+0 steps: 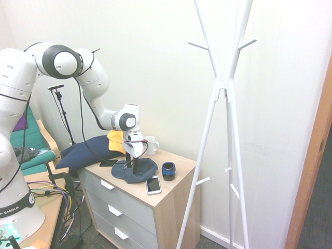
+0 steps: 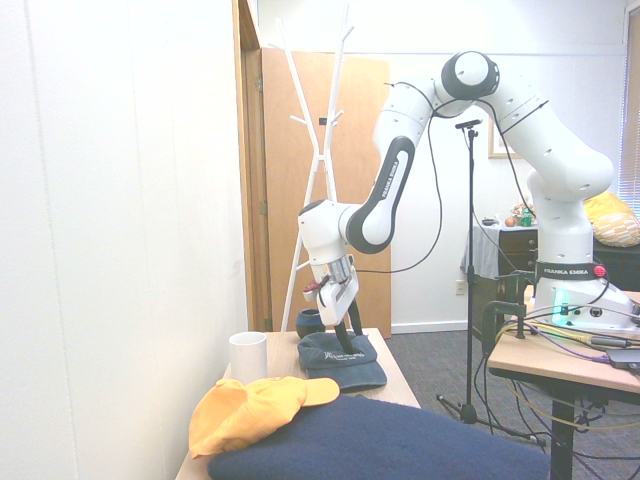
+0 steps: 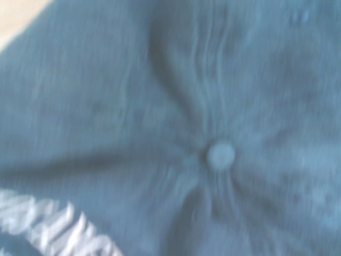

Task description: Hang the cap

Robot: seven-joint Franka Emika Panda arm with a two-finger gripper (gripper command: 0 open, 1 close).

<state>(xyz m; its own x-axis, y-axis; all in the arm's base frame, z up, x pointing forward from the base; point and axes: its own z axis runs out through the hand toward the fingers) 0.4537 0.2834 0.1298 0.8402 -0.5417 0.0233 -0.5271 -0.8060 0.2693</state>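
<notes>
White arm arched high, wrist low, jaws [image 1: 132,166] open, pointing downward

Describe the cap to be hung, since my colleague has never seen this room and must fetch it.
Beside the white coat tree stands a wooden-topped drawer unit. On its top, below the gripper, lies the dark blue cap. Pale lettering on the front and its colour set it apart from the orange-yellow cap.
</notes>
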